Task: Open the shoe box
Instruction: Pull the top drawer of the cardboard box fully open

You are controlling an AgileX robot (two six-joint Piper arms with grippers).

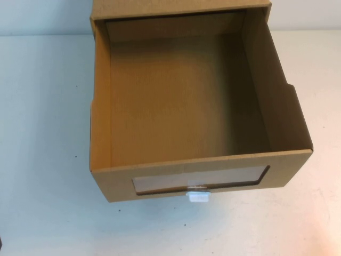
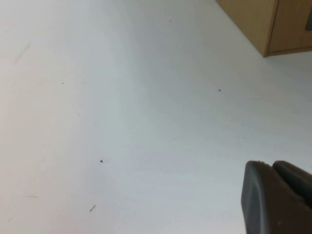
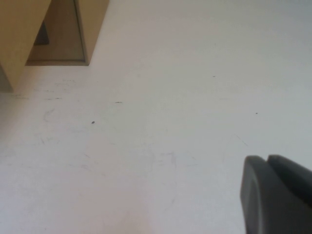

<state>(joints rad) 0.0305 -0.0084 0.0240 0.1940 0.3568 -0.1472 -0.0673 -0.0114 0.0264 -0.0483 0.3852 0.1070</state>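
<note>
**Shoe box [image 1: 160, 173]:** A cardboard drawer-type box at the centre of the table [image 1: 42, 133], reaching to the far edge. The tray is drawn well out toward the near side. Its inside is bare and fully exposed. The outer sleeve [image 1: 181, 6] shows only at the far edge. The near wall carries a clear window [image 1: 213, 178] with a small white pull tab [image 1: 198, 196] below it.

**Left gripper [image 2: 273, 168]:** Out of the high view. In its wrist view it sits low over bare table, with a corner of the box [image 2: 258, 24] well apart from it. Its jaws appear closed and hold nothing.

**Right gripper [image 3: 268, 161]:** Also out of the high view. It sits low over bare table, and the windowed wall of the box [image 3: 19, 29] is well apart from it. Its jaws are closed and empty.

**Assessment:** The opening looks essentially complete.

**If further travel is wanted:**
- Take the tab alone.
- Draw it straight toward the near side, level, with no twist.
- Stop before the tray leaves the sleeve.
- Steady the sleeve with the free arm if it starts to slide.

**Otherwise:** Keep both arms clear of the tray walls.
</note>
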